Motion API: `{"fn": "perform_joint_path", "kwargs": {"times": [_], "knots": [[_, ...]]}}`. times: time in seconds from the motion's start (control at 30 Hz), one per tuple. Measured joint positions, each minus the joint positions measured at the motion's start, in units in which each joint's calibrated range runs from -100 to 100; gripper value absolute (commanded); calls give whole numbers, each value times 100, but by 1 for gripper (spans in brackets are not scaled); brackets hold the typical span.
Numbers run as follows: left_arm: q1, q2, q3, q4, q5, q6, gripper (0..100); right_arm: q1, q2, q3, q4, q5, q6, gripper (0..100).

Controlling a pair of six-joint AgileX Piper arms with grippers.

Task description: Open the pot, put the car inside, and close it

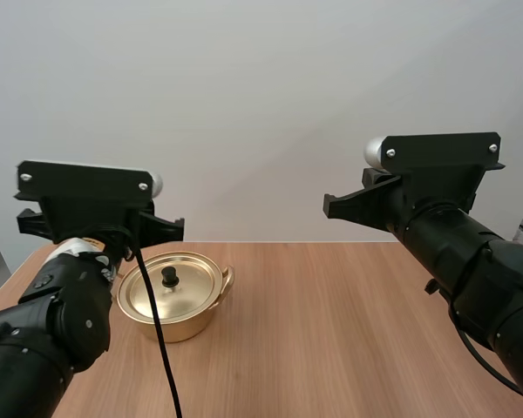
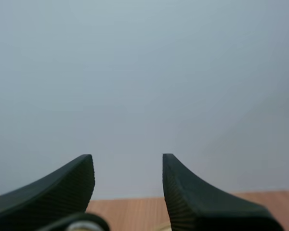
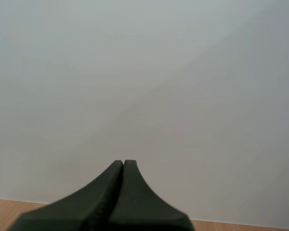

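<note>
Step 1, not begun: lid (image 1: 168, 287) on pot (image 1: 179, 324). L gripper (image 2: 127, 160) fingers apart, empty; R gripper (image 3: 123, 164) clenched, empty. Next: L down onto knob (image 1: 169, 276).

The round golden metal pot (image 1: 173, 328) on the left of the table is polished and glossy, and its wall throws back soft reflections. Its flat golden metal lid (image 1: 190, 286) has the same bright, mirror-like sheen, broken by a small black knob (image 1: 169, 277) that looks like matt plastic. The light brown wooden table (image 1: 331, 331) is smooth, with fine straight grain and a dull satin finish. The left gripper (image 2: 127, 159) has matt black fingers (image 2: 183, 192) with finely ribbed, rubbery-looking inner faces. The right gripper (image 3: 123, 163) is the same matt black.
</note>
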Motion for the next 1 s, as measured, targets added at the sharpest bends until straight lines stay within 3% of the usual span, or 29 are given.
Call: {"fn": "perform_joint_path", "kwargs": {"times": [0.23, 0.5, 0.73, 0.87, 1.0], "knots": [[64, -1320, 287, -451, -454, 721, 72, 0, 0, 0, 0, 0, 0, 0], [64, -2413, 841, -440, 1426, 1036, 72, 0, 0, 0, 0, 0, 0, 0], [64, -2656, 841, -440, 2737, 326, 71, 0, 0, 0, -34, -24, 0, 0], [46, -2767, 1058, -462, 2595, -42, 69, 0, 0, 0, -34, -43, 0, 0], [-15, -3065, 1573, -493, 1832, -141, 61, 0, 0, 0, -34, -43, 0, 0]]}}
